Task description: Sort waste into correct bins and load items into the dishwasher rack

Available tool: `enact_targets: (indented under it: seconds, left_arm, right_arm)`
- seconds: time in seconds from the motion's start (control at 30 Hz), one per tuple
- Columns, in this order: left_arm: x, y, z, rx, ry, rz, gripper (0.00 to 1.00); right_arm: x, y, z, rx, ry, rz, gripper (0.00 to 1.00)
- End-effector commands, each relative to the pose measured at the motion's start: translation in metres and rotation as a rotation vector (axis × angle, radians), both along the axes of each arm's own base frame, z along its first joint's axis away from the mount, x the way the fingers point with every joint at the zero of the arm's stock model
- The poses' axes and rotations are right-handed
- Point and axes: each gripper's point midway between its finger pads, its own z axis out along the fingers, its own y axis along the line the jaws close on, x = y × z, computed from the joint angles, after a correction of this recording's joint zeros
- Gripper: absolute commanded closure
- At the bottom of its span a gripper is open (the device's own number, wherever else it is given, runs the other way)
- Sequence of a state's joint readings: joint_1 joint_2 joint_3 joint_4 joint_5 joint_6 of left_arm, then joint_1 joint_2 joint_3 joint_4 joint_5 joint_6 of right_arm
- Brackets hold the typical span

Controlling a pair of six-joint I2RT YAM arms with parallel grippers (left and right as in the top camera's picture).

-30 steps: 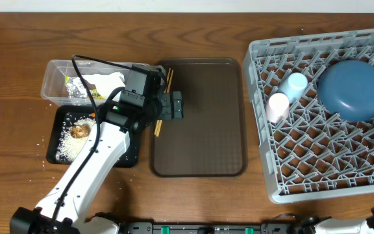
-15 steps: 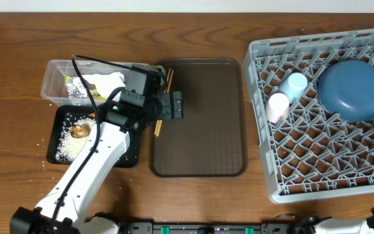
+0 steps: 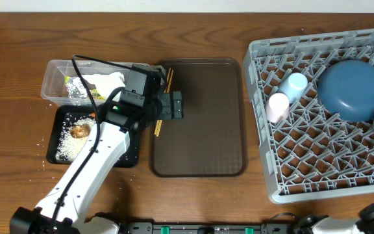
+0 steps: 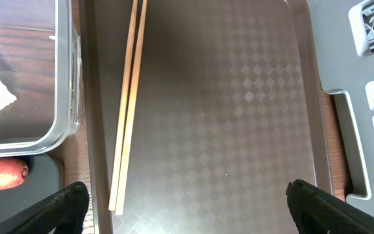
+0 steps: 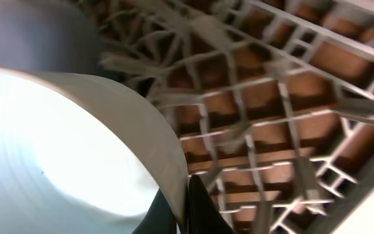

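Sitting in rack, plate, pink cup

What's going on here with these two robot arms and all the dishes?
A robot is clearing up. Its right gripper is pinched on the rim of a light blue bowl over the grey dishwasher rack, where a dark-blue plate, pink cup and light blue cup already sit. Its left gripper hangs open above the wooden chopsticks on the brown tray.

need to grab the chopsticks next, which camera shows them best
Left wrist: the chopsticks lie side by side along the brown tray's left edge, almost whole. Overhead, the left arm hides all but their ends. Right wrist shows none.
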State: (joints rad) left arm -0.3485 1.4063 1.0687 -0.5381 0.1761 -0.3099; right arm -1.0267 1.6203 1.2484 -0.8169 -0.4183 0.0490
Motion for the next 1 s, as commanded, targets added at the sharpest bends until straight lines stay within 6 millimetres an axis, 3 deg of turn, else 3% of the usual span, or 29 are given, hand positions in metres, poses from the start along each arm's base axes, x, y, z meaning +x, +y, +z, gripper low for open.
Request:
enact_targets:
  seconds: [0.0,0.17,0.43,0.6,0.7,0.97]
  left_arm:
    - [0.007,0.001,0.007,0.008,-0.023,0.002,0.02]
    - [0.007,0.001,0.007,0.008,-0.023,0.003,0.02]
    - [0.007,0.001,0.007,0.008,-0.023,0.003,0.02]
    - [0.007,0.001,0.007,0.008,-0.023,0.003,0.02]
    - [0.007,0.001,0.007,0.008,-0.023,0.003,0.02]
    - [0.015,0.002,0.012,0.014,-0.061,0.016,0.02]
  right_arm:
    - [0.01,0.009,0.019,-0.108,0.039,0.03,0.99]
    - [0.017,0.017,0.028,-0.228,0.136,0.022,0.99]
    - [0.04,0.051,0.031,-0.325,0.213,0.102,0.99]
    - [0.063,0.083,0.032,-0.319,0.18,0.206,0.99]
    - [0.081,0.112,0.037,-0.245,0.091,0.291,0.99]
    - [0.107,0.188,0.072,-0.164,-0.114,0.504,0.99]
